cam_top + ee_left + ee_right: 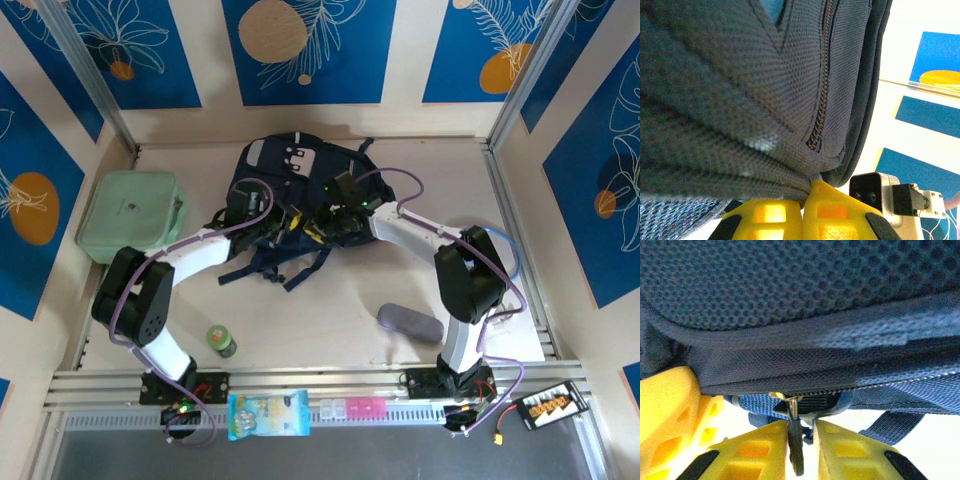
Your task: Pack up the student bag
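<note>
The student bag (pixel 290 175), dark navy with black straps, lies at the back middle of the table. My left gripper (pixel 291 222) is at its near side, and in the left wrist view the left gripper (pixel 807 189) is shut on a pinched fold of the bag's fabric (pixel 740 100), beside a zip line (pixel 821 110). My right gripper (pixel 318 232) is just to its right. In the right wrist view the right gripper (pixel 801 426) has its yellow fingers narrowly apart around the black zip pull (pixel 796 440). The pull rests against the left finger, with a gap on the other side.
A mint green zip case (pixel 130 215) lies left of the bag. A green bottle (pixel 222 340) and a grey pouch (pixel 408 322) lie near the front. A snack packet (pixel 268 415) and a pill box (pixel 350 408) sit on the front rail.
</note>
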### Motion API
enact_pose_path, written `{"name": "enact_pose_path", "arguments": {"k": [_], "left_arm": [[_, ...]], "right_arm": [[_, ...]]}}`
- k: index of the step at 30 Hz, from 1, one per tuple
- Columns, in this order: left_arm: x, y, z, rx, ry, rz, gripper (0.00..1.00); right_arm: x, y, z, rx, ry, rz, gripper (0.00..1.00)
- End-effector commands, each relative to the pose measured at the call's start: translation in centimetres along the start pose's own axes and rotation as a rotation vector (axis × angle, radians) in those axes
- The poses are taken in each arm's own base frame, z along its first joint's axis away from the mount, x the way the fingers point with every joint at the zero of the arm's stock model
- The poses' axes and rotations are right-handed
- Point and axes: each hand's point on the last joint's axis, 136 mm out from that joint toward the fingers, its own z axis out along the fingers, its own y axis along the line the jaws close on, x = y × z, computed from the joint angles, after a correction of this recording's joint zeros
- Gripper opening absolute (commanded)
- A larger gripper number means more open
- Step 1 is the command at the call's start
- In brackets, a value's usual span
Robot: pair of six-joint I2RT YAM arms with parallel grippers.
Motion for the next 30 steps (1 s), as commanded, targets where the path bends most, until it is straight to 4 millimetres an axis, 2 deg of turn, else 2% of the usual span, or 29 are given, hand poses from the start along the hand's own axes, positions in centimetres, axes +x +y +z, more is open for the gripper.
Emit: {"name": "enact_pose_path", "arguments": {"k": [1,9,12,21,25,27,30], "left_arm": [[0.0,-3.0,-0.2,0.090,0.021,0.025,0.00],[-0.1,-2.8,-0.1,0.083,0.018,0.027,0.00],[-0.5,-2.6,-0.3,0.080,0.010,0.024,0.00],[-2.3,-2.5,-1.4,0.070,-0.036,0.046,0.00],[-2.7,-2.4,-1.5,0.069,-0.041,0.043,0.00],[-2.6,-2.3,-1.5,0.067,-0.039,0.041,0.00],[-2.6,-2.2,-1.4,0.067,-0.035,0.035,0.00]], "right_arm": [[-0.1,0.3,0.1,0.014,-0.003,-0.008,0.18],[-0.6,0.1,-0.6,0.024,-0.041,-0.058,0.05],[-0.7,-0.9,-1.2,0.048,-0.055,-0.094,0.02],[-1.6,-8.7,-4.0,0.226,-0.129,-0.151,0.00],[-2.3,-11.2,-5.0,0.295,-0.159,-0.144,0.00],[-2.7,-11.2,-5.3,0.303,-0.176,-0.183,0.00],[-2.8,-9.6,-5.0,0.280,-0.160,-0.290,0.05]]}}
